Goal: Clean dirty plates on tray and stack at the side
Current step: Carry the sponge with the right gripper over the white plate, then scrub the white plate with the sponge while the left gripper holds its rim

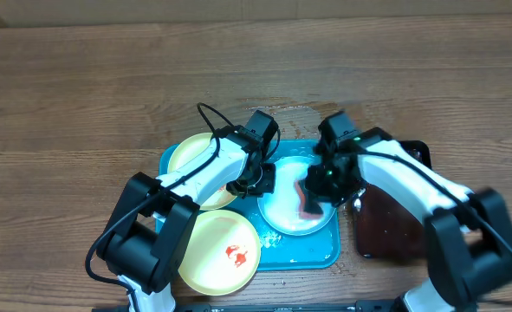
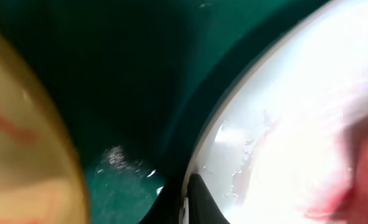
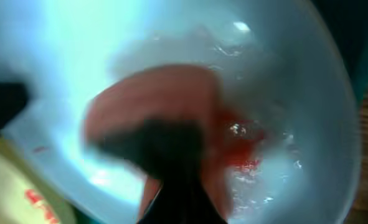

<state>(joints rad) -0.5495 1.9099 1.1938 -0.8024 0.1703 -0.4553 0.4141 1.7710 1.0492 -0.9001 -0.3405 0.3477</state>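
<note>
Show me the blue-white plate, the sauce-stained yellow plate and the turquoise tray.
blue-white plate (image 1: pixel 280 211): overhead view, bare inner surface
sauce-stained yellow plate (image 1: pixel 210 250): overhead view, its middle
turquoise tray (image 1: pixel 301 251): overhead view, bare floor, lower right

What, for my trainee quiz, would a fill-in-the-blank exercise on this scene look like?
1. The left gripper pinches the white plate by its ___.
2. The right gripper holds a reddish ___ on that plate.
3. The front plate, smeared red, is ___.
Missing words: rim; sponge; yellow.
</note>
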